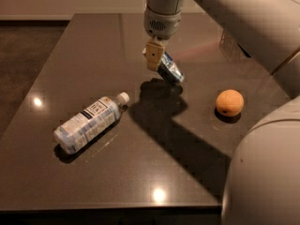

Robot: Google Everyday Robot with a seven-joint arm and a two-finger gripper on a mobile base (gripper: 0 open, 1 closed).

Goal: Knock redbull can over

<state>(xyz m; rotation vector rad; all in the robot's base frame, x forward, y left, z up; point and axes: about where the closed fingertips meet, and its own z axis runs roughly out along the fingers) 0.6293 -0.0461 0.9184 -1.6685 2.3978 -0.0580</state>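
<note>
The redbull can [170,71], silver and blue, is tilted steeply on the dark table [93,55], its upper end at my gripper and its lower end pointing right and toward the front. My gripper [153,56] hangs from the arm above the table's middle back and touches the can's upper left end. Part of the can is hidden behind the gripper. A dark shadow lies on the table just under both.
A clear plastic water bottle [90,123] with a white cap lies on its side at the front left. An orange [229,102] sits to the right. A dark wire basket [231,45] stands at the back right. My own arm body [267,172] fills the lower right.
</note>
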